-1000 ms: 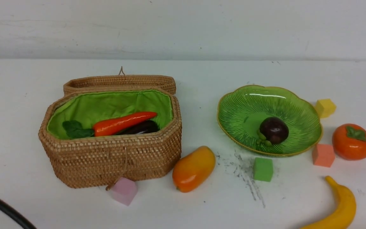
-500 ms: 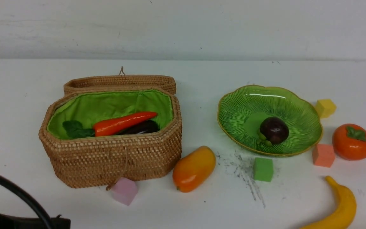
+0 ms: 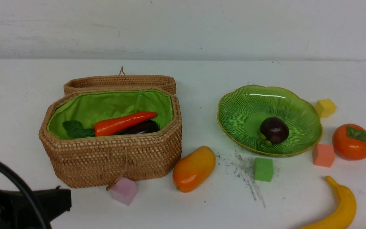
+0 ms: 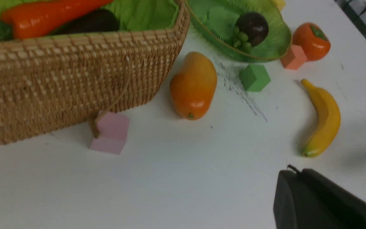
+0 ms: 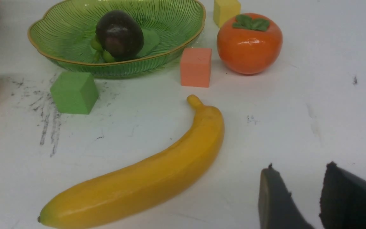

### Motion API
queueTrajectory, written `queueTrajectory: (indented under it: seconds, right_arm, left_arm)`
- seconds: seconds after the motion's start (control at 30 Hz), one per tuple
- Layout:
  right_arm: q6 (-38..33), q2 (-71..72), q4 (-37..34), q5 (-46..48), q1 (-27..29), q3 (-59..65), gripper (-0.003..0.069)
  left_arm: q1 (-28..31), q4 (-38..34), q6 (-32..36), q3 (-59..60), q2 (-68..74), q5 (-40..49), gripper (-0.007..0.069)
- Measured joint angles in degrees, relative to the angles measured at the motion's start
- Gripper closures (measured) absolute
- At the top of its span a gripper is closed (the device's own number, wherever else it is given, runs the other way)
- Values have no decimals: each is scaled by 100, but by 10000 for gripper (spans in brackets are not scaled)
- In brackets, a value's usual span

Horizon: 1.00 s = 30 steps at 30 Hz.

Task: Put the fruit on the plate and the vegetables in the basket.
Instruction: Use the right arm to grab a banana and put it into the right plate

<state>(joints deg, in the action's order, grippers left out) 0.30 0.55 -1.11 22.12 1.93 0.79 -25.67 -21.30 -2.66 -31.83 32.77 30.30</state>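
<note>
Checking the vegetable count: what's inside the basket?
In the basket, a carrot partly covers an eggplant on green lining. Its near side hides the floor beneath.

Noted tan woven wicker on the basket point(image 3: 113, 162), bright green on its lining point(image 3: 113, 105). Found a red-orange carrot point(image 3: 122, 123), dark-green-leaved, and a dark purple eggplant point(image 3: 142, 128). Saw green ribbing, gold rim on the plate point(image 3: 284, 99); dark purple mangosteen point(image 3: 274, 129), orange-yellow mango point(image 3: 193, 168), orange persimmon point(image 3: 352, 143), yellow banana point(image 3: 340, 208). Spotted dark scuffs point(image 3: 245, 171) on white desk point(image 3: 202, 211).

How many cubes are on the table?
4: pink cube at the basket's front, green cube before the plate, salmon cube between plate and persimmon, yellow cube right of the plate. Others may hide behind the basket.
</note>
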Motion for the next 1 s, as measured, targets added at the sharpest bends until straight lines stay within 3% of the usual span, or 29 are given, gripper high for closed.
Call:
queueTrajectory:
  seconds: [0.13, 0.2, 0.33, 0.5, 0.63, 0.8, 1.0]
  right_arm:
    - [0, 0, 0, 0, 0, 0, 416]
    - [0, 0, 0, 0, 0, 0, 416]
    - [0, 0, 0, 0, 0, 0, 416]
    - [0, 0, 0, 0, 0, 0, 416]
    - [0, 0, 0, 0, 0, 0, 416]
    - [0, 0, 0, 0, 0, 0, 416]
    - [0, 0, 0, 0, 0, 0, 416]
  left_arm:
    - [0, 278, 0, 0, -15, -270, 638]
    - [40, 916, -15, 11, -272, -496, 637]
    - [389, 1373, -150, 39, -869, -630, 637]
    - [1885, 1773, -189, 526, -2140, -744, 633]
    - [2711, 1899, -189, 1266, -2987, -757, 629]
    - [2922, 1942, -223, 2278, -3332, -757, 626]
    - [2922, 1981, -809, 3268, -3332, -675, 624]
